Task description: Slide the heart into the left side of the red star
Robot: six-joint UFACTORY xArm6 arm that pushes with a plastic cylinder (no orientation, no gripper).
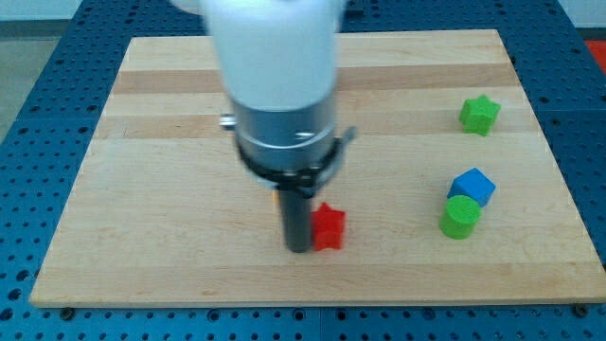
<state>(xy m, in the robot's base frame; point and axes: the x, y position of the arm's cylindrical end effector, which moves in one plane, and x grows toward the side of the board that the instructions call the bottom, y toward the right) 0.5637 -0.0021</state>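
A red star [329,227] lies on the wooden board [142,189] near the view's bottom centre. My tip [298,249] stands right at the star's left side, touching or almost touching it. A sliver of orange or yellow [276,197] shows just left of the rod, behind it; its shape is hidden by the arm. No heart can be made out. The arm's white and grey body covers the board's middle and top.
A green star [479,114] sits at the view's upper right. A blue cube [472,187] lies at the right, with a green cylinder [460,217] touching it just below and left. A blue pegboard table surrounds the board.
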